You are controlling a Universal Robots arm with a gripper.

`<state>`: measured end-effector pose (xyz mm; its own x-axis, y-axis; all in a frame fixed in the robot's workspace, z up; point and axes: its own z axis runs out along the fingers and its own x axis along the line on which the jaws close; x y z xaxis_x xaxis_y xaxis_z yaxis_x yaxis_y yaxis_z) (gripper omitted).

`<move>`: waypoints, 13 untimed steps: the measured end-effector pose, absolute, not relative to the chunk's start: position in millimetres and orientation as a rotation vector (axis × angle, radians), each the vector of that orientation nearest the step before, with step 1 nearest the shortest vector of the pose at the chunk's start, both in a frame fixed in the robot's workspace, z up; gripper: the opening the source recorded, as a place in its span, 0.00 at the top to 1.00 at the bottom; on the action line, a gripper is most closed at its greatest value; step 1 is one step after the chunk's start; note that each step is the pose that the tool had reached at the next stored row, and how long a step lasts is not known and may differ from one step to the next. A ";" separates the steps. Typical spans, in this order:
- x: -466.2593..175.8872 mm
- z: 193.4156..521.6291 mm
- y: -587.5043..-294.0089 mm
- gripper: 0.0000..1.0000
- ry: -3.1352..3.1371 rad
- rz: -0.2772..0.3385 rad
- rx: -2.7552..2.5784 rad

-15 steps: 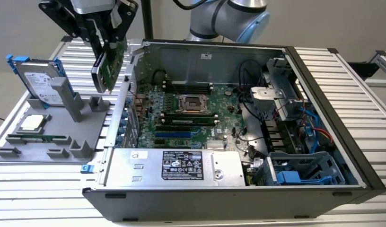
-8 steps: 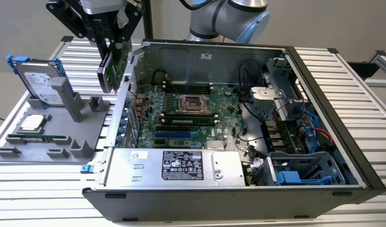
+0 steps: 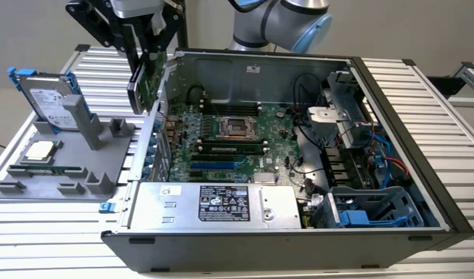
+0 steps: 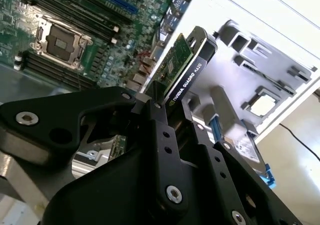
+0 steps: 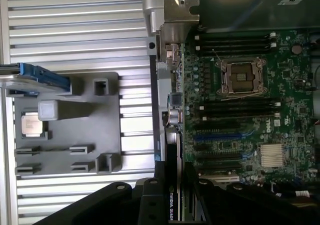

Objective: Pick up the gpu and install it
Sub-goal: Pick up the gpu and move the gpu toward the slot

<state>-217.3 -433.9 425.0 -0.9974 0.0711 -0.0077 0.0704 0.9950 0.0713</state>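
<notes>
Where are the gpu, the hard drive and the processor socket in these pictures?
gpu (image 3: 142, 88): exterior view, on the card's lower half.
hard drive (image 3: 49, 104): exterior view, on its silver face.
processor socket (image 3: 239, 127): exterior view, on the socket's middle.

The gripper (image 3: 146, 57) is matt black, and the gpu (image 3: 144, 87) has a glossy black cover. The table (image 3: 446, 110) is ribbed bare metal, the holder (image 3: 117, 142) looks like matt grey plastic, and the computer case (image 3: 245, 75) is dull sheet metal.
</notes>
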 end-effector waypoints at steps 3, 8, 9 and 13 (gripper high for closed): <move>-213.6 425.0 -433.9 1.00 3.128 0.111 0.111; -206.7 425.0 -433.9 1.00 3.128 0.111 0.111; -205.2 425.0 -433.9 1.00 3.128 0.111 0.111; -199.4 424.9 -433.9 1.00 3.129 0.111 0.111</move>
